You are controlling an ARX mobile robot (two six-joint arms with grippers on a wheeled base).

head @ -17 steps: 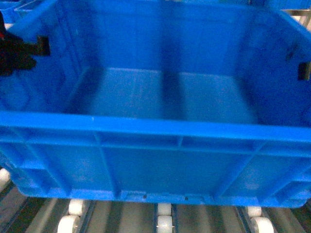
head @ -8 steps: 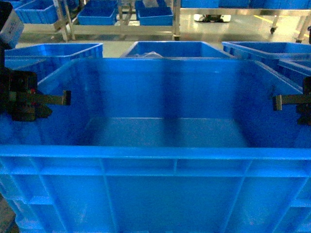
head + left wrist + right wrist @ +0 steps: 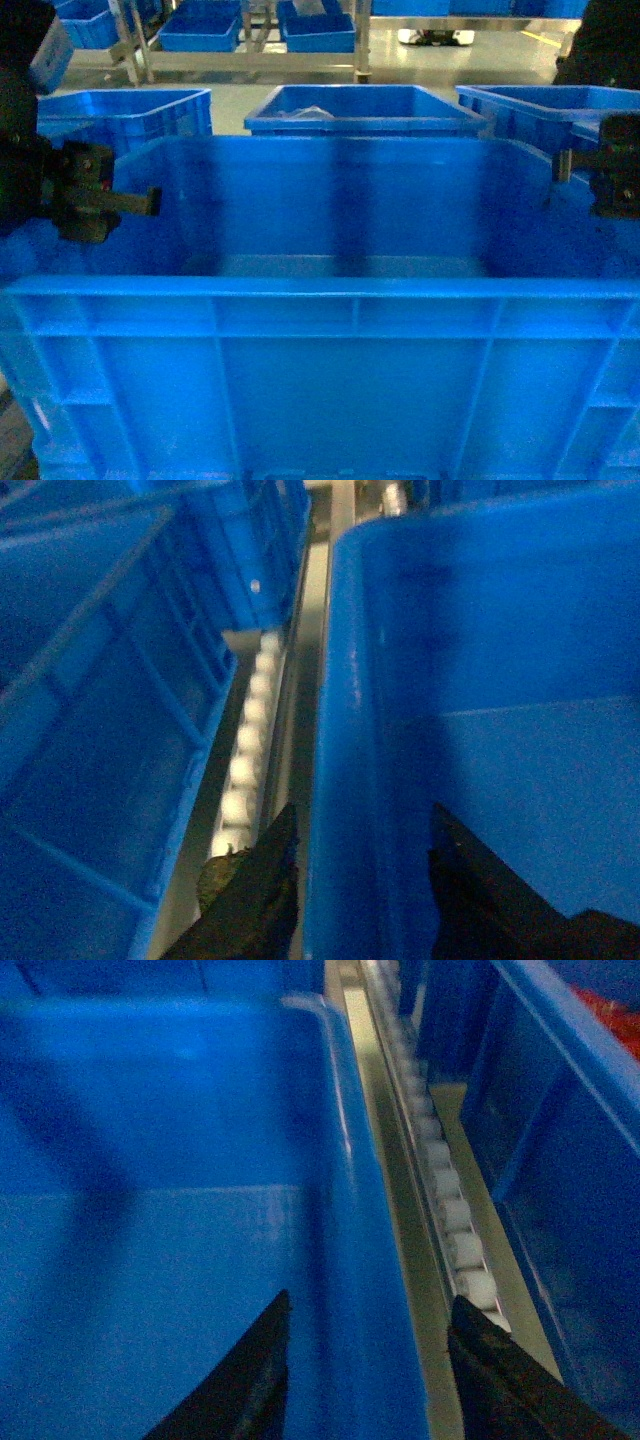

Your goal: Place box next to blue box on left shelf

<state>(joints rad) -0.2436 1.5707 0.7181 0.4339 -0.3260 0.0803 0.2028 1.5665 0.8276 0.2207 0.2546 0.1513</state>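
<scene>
- The box [image 3: 330, 300], a big bright-blue crate with ribbed walls, fills most of the head view, its near long wall facing the camera.
- The left gripper [image 3: 355, 880] straddles the box's left rim, one dark finger outside the wall and one inside. Both fingers sit close against it, so it appears clamped on the rim.
- The right gripper [image 3: 365, 1370] straddles the box's right rim the same way, one finger on each side of the wall, gripping it.
- Just left of the box, across a narrow gap, stands another blue crate [image 3: 110, 710].
- In that gap runs a rail of the left shelf [image 3: 245, 770], lined with small white rollers.
- Right of the box lies a second roller rail [image 3: 445, 1200], and past it a further blue crate [image 3: 560, 1160].
- Beyond the box's far wall sit more blue crates [image 3: 365, 108].
</scene>
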